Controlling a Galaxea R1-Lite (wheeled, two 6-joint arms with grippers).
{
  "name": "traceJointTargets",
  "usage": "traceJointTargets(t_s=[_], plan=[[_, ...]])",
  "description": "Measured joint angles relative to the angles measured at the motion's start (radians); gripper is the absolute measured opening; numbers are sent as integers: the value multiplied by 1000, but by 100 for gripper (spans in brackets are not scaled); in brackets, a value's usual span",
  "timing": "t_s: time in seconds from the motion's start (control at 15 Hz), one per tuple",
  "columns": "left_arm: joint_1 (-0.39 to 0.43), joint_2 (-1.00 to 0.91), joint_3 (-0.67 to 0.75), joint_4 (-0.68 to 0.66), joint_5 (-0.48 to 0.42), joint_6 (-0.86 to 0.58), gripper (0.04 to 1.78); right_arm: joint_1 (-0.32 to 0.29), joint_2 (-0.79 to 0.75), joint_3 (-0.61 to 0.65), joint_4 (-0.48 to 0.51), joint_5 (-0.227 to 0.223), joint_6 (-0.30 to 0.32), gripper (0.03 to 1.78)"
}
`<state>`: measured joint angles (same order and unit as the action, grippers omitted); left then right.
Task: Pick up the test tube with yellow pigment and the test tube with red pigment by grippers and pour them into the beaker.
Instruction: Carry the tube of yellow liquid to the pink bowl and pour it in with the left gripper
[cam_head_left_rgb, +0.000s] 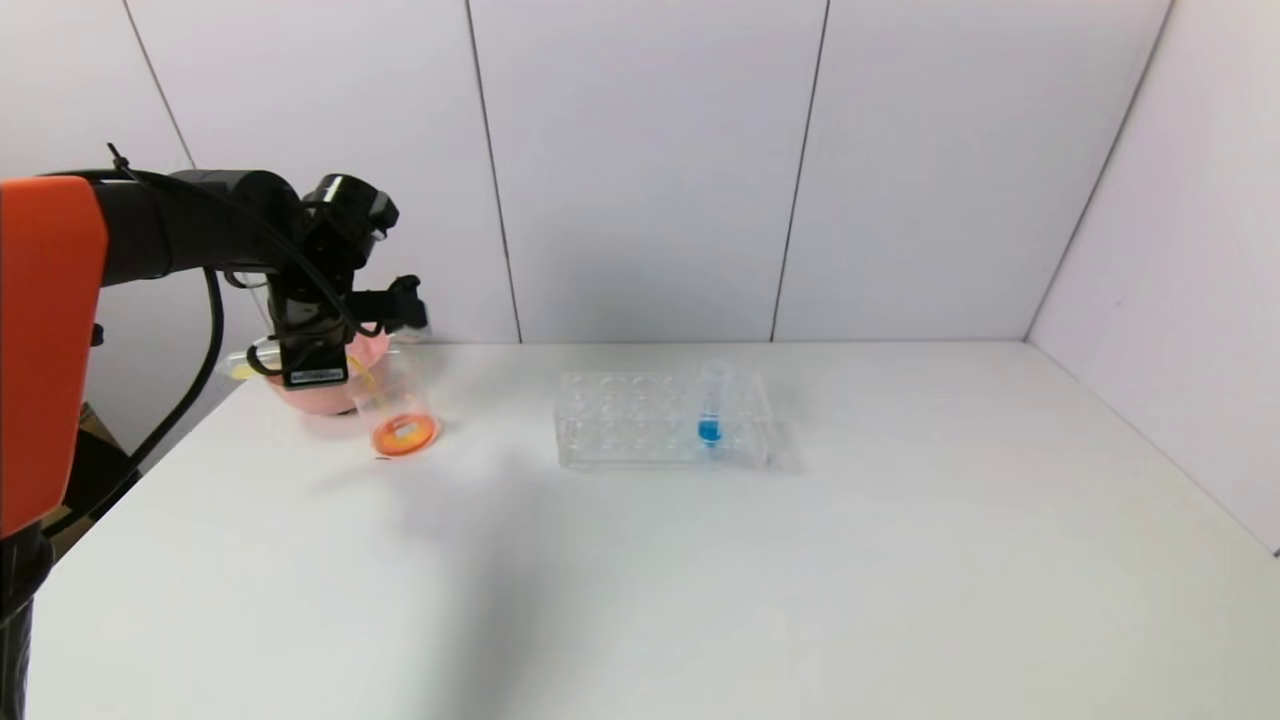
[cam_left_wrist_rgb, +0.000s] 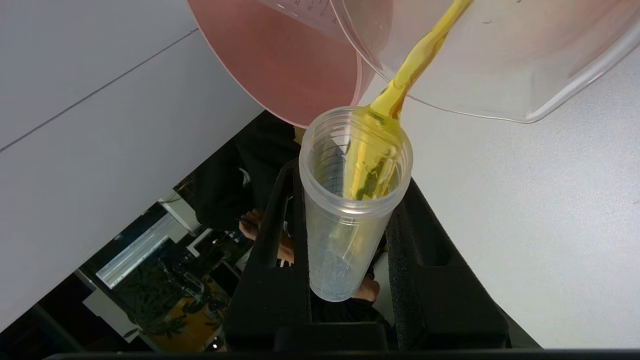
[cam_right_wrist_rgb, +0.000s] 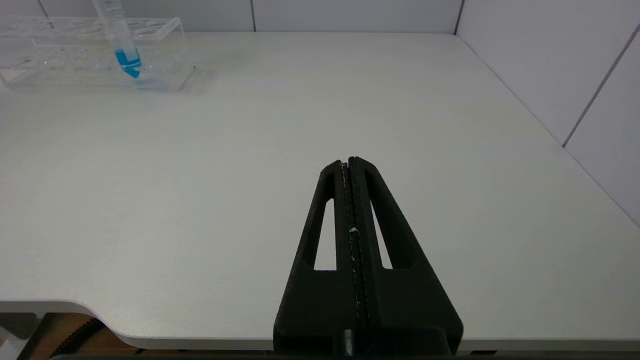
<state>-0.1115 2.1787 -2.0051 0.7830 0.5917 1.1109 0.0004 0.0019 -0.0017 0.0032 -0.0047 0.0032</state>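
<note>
Left end effector pinching tipped yellow tube, pouring into beaker. Best held steady over rim until drained. Right end effector pressed together, parked.

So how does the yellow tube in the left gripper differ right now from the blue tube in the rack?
The test tube with yellow pigment is tipped mouth-down over the beaker, clamped in the left gripper; the blue tube stands upright in the clear rack, with no gripper on it. Yellow liquid is streaming out of the first; the blue liquid sits settled at the bottom of the second. Both are slim clear tubes.
</note>
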Motion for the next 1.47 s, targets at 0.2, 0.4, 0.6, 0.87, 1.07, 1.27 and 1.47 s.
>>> traceJointTargets(t_s=[0.2, 0.4, 0.6, 0.87, 1.07, 1.27, 1.47], plan=[[-4, 1, 0, 1, 36, 1, 45, 0, 0, 0, 0, 0, 0, 11], [-11, 2, 0, 1, 61, 12, 45, 0, 0, 0, 0, 0, 0, 11], [-16, 3, 0, 0, 81, 23, 45, 0, 0, 0, 0, 0, 0, 11], [-17, 4, 0, 0, 82, 24, 45, 0, 0, 0, 0, 0, 0, 11], [-18, 4, 0, 0, 82, 24, 45, 0, 0, 0, 0, 0, 0, 11], [-21, 4, 0, 0, 84, 24, 45, 0, 0, 0, 0, 0, 0, 11], [-21, 4, 0, 0, 103, 24, 45, 0, 0, 0, 0, 0, 0, 11]])
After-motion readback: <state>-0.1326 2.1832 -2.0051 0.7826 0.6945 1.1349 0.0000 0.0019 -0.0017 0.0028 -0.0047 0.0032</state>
